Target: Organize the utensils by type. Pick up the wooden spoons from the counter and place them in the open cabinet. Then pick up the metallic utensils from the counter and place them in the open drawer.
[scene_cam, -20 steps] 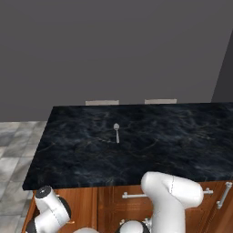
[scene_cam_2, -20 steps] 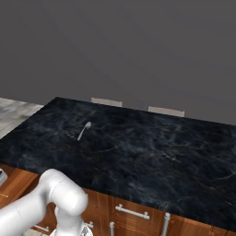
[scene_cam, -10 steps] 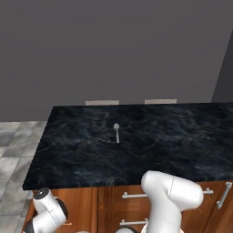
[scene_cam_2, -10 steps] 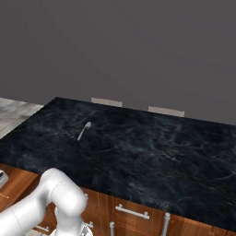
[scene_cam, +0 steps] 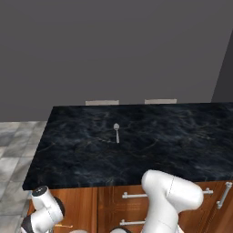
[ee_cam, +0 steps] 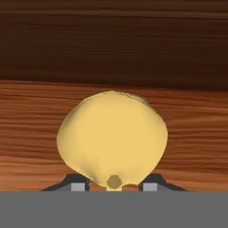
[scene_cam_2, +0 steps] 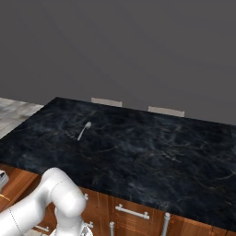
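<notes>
inspection of the placing step. in the hand view the bowl of a wooden spoon (ee_cam: 112, 142) stands end-on right in front of the camera, pale yellow-orange, with its handle end showing as a small round spot between the two dark fingertips (ee_cam: 78, 183) of the tool (ee_cam: 114, 184). the fingertips sit either side of the handle; whether they clamp it or have let go cannot be told from these pictures. behind the spoon lies warm-brown wood grain with a darker band above, which i judge to be the inside of a wooden compartment low at the near left of the base units; which compartment it is cannot be confirmed.

in the left base view the arm reaches down past the near left corner of the worktop (scene_cam: 82, 154), and a thin orange sliver shows beside the wrist, low against the wooden front. the small metal spoon (scene_cam: 117, 132) lies alone on the worktop, toward the far middle, handle pointing near; the right base view shows it toward the far left (scene_cam_2: 84, 130).

to finish this step well: let the spoon settle on the wood before drawing back, spread the fingers fully, and retreat straight along the handle so the spoon is not dragged out. the metal spoon is not yet dealt with.
</notes>
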